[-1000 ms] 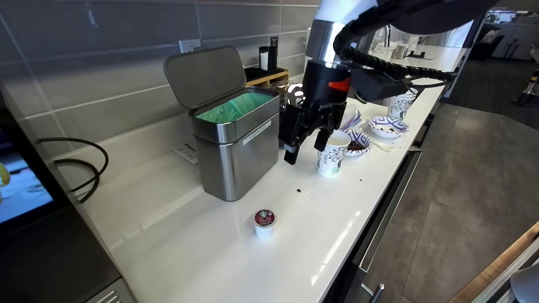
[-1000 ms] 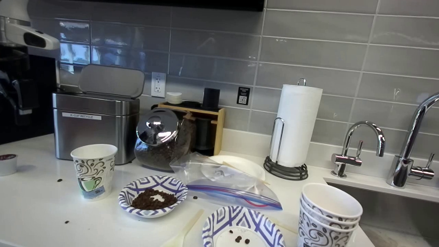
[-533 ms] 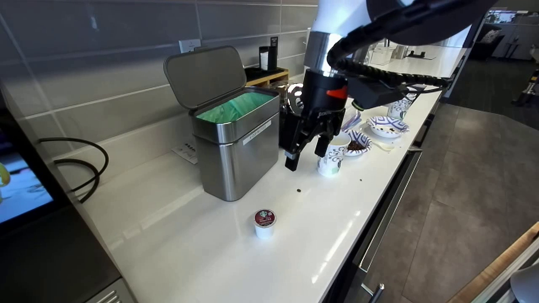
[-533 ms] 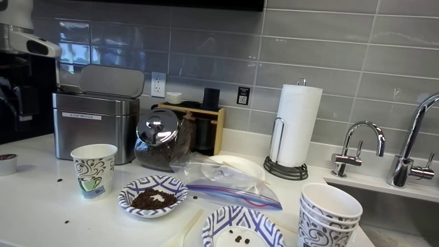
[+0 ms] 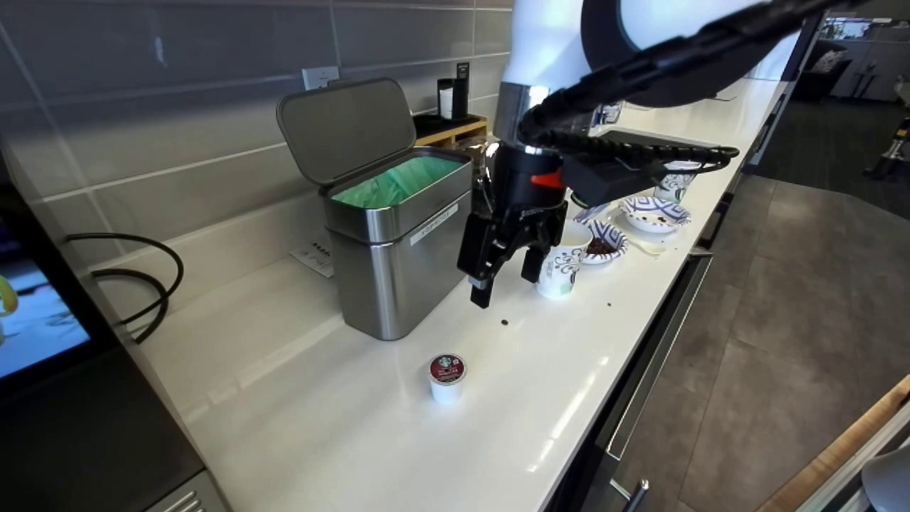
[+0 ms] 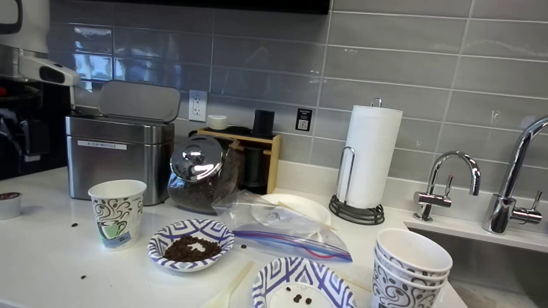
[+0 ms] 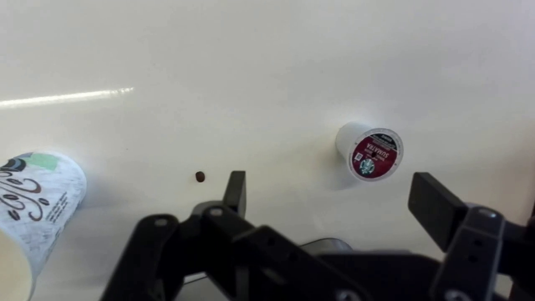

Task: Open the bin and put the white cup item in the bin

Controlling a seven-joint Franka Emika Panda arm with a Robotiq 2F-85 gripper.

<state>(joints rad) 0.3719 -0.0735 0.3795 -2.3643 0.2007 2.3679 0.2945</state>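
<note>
A small white cup item, a coffee pod with a dark red top (image 5: 447,380), stands upright on the counter. It also shows at the left edge of an exterior view (image 6: 9,206) and in the wrist view (image 7: 370,154). The steel bin (image 5: 409,284) stands behind it with its lid (image 5: 348,128) raised and a green liner (image 5: 398,183) inside. The bin also shows in an exterior view (image 6: 115,164). My gripper (image 5: 507,284) is open and empty above the counter, beside the bin. In the wrist view the pod lies ahead of my gripper (image 7: 329,184), nearer the right finger (image 7: 436,209).
A patterned paper cup (image 5: 560,267) stands close behind the gripper. Beyond it are a bowl of coffee beans (image 6: 192,248), a zip bag (image 6: 282,235) and stacked cups (image 6: 406,273). A glass jar (image 6: 201,179) stands beside the bin. A black machine (image 5: 85,398) stands at the left.
My gripper has moved lower and somewhat closer to the pod, staying open. The pod, the bin and its raised lid have not moved.
</note>
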